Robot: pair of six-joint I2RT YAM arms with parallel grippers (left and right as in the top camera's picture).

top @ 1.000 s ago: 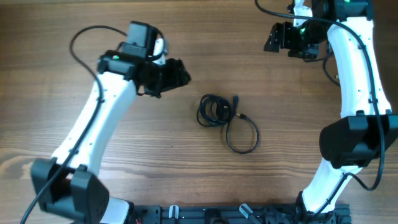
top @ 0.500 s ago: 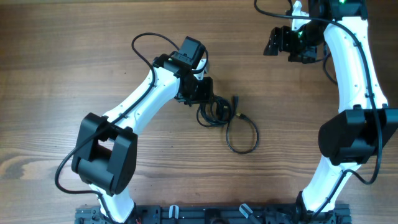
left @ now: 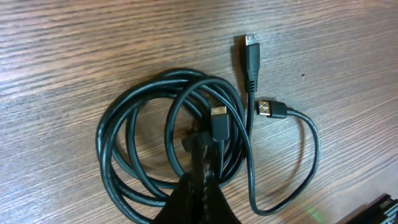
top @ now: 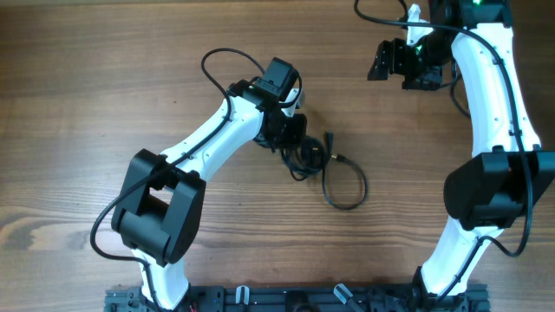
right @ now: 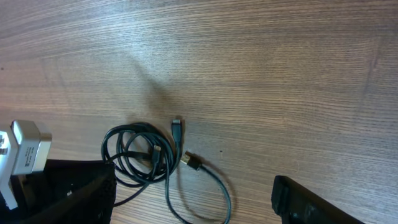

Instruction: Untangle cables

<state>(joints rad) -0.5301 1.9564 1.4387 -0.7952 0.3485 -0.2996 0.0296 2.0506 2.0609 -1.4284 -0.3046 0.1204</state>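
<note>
The cables (top: 310,156) lie near the table's middle as a small black coil with one loose loop (top: 359,185) trailing to the right. In the left wrist view the coil (left: 186,76) shows three plug ends: one straight plug (left: 250,53), one gold-tipped plug (left: 271,109) and one inside the coil (left: 219,124). My left gripper (top: 293,143) (left: 200,149) is shut on strands at the coil's far left side. My right gripper (top: 392,59) (right: 193,199) hangs open at the far right, well above and away from the coil (right: 169,155), holding nothing.
Bare wooden tabletop (top: 104,104) surrounds the bundle. The left arm's white links (top: 208,143) reach in from the lower left, with a thick black wire (top: 217,56) arching above the wrist. The right arm (top: 494,95) stands along the right edge.
My left arm swung right from the table's left side onto the coil and its jaws closed on the strands. The bundle shifted slightly right. The right arm stayed still.
</note>
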